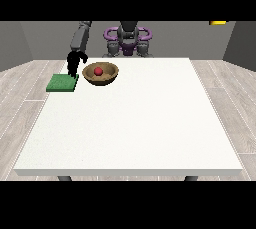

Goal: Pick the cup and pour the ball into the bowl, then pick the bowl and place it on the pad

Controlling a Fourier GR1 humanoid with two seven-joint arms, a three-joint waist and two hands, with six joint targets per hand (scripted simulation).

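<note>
Bowl (101,73) sits just to the view's right of the hand at the view's left (74,63), and that sideways gap is what the coming move turns on. The hand hangs over the far right corner of the pad (62,83), dark fingers pointing down; whether they are spread or curled I cannot tell (too small and too dark against the arm). It holds nothing that shows.

Ball (98,71) lies inside the bowl, so the pour looks done, judging by how things lie. What's left: grasp the bowl and set it on the pad. Bowl is round, so no long axis to line up w/ — any rim point would do, prob. the near-left rim since it's closest to the hand. Pad is just beside the bowl on the view's left, not touching it, so the carry should be short.

Only one hand is in view; the other arm's hand doesn't show, so the visible one is nearer by default.

Counts: 1 bowl, 1 ball, 1 pad, 1 hand, 1 table (150,123). No cup to be seen anywhere on the table.
</note>
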